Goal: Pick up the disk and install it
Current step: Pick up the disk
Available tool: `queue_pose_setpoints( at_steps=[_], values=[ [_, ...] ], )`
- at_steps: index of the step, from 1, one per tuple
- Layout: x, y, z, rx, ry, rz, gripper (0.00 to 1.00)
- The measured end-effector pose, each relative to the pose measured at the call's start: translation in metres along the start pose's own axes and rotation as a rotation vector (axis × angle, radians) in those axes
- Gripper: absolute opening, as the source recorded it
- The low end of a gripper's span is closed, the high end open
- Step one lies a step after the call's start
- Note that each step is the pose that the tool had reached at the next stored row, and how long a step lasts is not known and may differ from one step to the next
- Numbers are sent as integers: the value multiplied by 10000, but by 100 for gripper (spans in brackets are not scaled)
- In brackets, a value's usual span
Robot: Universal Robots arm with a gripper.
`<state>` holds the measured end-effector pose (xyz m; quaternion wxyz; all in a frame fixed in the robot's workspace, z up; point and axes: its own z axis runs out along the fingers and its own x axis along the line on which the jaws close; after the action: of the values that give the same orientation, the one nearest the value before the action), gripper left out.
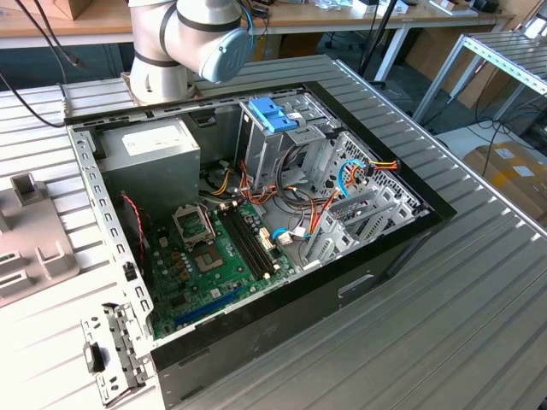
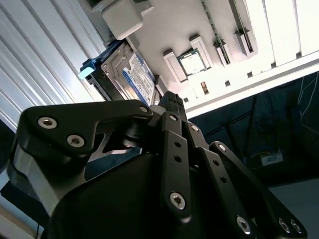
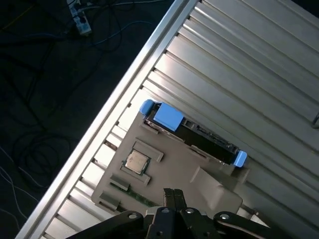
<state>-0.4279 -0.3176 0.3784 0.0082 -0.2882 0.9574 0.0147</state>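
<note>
The disk stands on its long edge in a grey holder plate on the ribbed aluminium table. Its body is dark and a light-blue carrier rail caps it at both ends. In the second wrist view the disk shows its labelled face and a blue rail tip. My gripper hovers above the holder plate, a short way from the disk and not touching it. Its black fingertips are pressed together with nothing between them.
A processor chip lies in a recess of the same holder plate. The table edge runs close by, with cables on the dark floor beyond. In the exterior view an open computer case holds a drive cage with a blue bracket.
</note>
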Motion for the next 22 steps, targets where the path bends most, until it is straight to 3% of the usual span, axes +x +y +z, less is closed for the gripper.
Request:
queue_pose_setpoints(
  at_steps=[3,22],
  values=[
    [0,0,1,-15,15,-646,11],
    [0,0,2,-40,39,-1681,11]
  ],
)
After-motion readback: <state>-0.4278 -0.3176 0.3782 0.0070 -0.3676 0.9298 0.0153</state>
